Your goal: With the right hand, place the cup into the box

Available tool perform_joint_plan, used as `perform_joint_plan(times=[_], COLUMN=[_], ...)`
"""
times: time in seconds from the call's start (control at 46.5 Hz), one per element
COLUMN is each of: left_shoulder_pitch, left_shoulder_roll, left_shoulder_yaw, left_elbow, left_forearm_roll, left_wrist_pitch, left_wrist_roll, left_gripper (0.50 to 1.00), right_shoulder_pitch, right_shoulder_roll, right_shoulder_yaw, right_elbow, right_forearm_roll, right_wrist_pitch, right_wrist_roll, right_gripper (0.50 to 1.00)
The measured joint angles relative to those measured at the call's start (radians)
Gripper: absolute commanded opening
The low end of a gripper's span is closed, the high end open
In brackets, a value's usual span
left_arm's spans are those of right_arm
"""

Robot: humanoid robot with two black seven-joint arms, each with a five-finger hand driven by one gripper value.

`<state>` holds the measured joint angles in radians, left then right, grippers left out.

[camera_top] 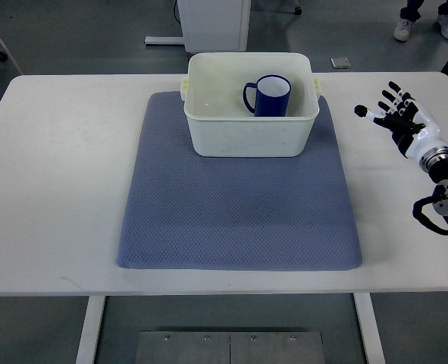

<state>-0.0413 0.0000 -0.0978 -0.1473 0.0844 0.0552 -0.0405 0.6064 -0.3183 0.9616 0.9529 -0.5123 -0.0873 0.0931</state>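
The cup (267, 95) stands upright inside the box (250, 135), handle to the left; the right hand (396, 115), fingers spread and empty, hovers well right of it over the worktop (49, 189).

Right hand (399, 121) — fingers (391, 95) spread, empty

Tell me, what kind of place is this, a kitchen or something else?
Probably a robotics lab or test room, not a kitchen. A plain white table stands on a bare grey floor, holding only a blue mat, a white box with a blue cup inside, and a robot hand alongside.
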Motion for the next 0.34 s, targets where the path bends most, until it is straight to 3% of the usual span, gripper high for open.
perform_joint_plan(times=[0.344], left_shoulder_pitch=[0.0], left_shoulder_roll=[0.0], left_shoulder_yaw=[0.001], left_elbow=[0.0], left_forearm_roll=[0.0], left_wrist_pitch=[0.0], left_wrist_roll=[0.0], left_gripper=[1.0], right_shoulder_pitch=[-0.053], right_shoulder_roll=[0.125], right_shoulder_yaw=[0.117], right_elbow=[0.028], right_forearm_roll=[0.0], right_wrist_pitch=[0.001], right_wrist_roll=[0.01], right_gripper=[1.0])
